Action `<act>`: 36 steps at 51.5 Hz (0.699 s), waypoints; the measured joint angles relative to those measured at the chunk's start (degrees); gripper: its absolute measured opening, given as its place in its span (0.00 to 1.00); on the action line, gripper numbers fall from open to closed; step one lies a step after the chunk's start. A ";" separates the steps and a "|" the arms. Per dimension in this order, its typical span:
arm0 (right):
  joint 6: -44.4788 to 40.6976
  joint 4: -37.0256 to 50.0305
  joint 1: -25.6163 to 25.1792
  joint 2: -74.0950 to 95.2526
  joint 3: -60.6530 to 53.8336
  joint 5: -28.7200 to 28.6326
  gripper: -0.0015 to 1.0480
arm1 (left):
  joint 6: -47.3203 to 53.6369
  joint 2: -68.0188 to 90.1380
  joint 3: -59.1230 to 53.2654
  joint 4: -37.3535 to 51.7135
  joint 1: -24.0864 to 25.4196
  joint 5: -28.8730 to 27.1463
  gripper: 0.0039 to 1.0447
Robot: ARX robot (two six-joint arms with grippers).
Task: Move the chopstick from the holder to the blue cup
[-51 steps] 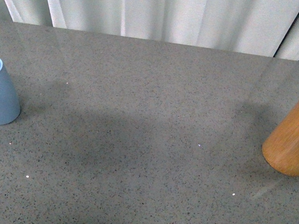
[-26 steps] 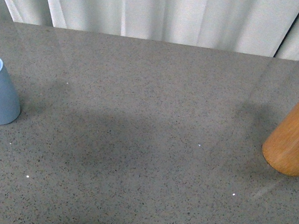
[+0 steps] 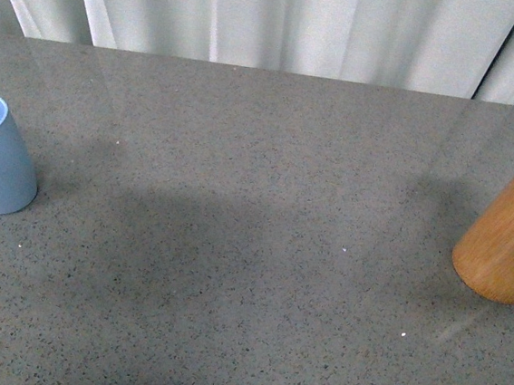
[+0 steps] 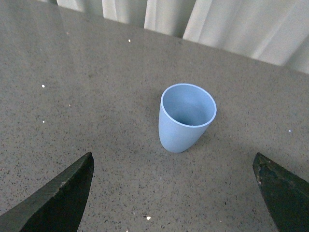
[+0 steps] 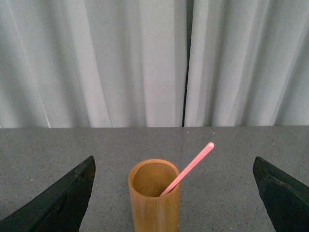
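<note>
So, right gripper (image 5: pixel 173 158): jaws spread wide with nothing in them, lined up on the holder (image 5: pixel 154 203) but not touching it.
Left gripper (image 4: pixel 172 157): also wide apart and empty, hovering over the blue cup (image 4: pixel 186 121).
Chopstick (image 5: pixel 190 166): sits in the holder, lower end inside, leaning on the rim and poking out tilted.
Grab risk: it's thin and slanted, so I reckon a pinch slightly off-line slides past it or flicks it round the rim.
Bump risk: if I close too low, a finger could clip the holder's rim and tip it.
Holder contents: just that one stick, as far as I can see.
Blue cup contents: empty, upright, well apart from the holder across the table (image 3: pixel 256 202).
Drop risk: a long stick in a light tapered cup might topple it.
</note>
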 joint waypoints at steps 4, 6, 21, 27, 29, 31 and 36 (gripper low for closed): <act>0.00 0.00 0.00 0.00 0.00 0.00 0.90 | 2.08 12.37 6.27 -0.52 4.04 5.25 0.94; 0.00 0.00 0.00 0.00 0.00 0.02 0.90 | 2.51 16.70 8.55 -1.03 5.29 6.69 0.94; 0.00 -0.02 0.00 0.00 0.00 0.00 0.90 | 5.38 49.27 29.31 -6.29 9.09 8.20 0.94; 0.00 -0.02 0.00 0.00 0.00 0.00 0.90 | 4.11 55.69 34.51 -6.58 6.97 6.75 0.94; 0.00 -0.02 0.00 0.00 0.00 0.00 0.90 | 3.72 57.53 35.50 -6.58 6.14 5.99 0.94; 0.00 -0.02 0.00 0.00 0.00 0.00 0.90 | 3.45 58.84 36.00 -6.38 5.53 5.51 0.94; 0.00 -0.02 0.00 0.00 0.00 0.00 0.90 | 3.13 60.57 36.39 -5.79 4.39 4.61 0.94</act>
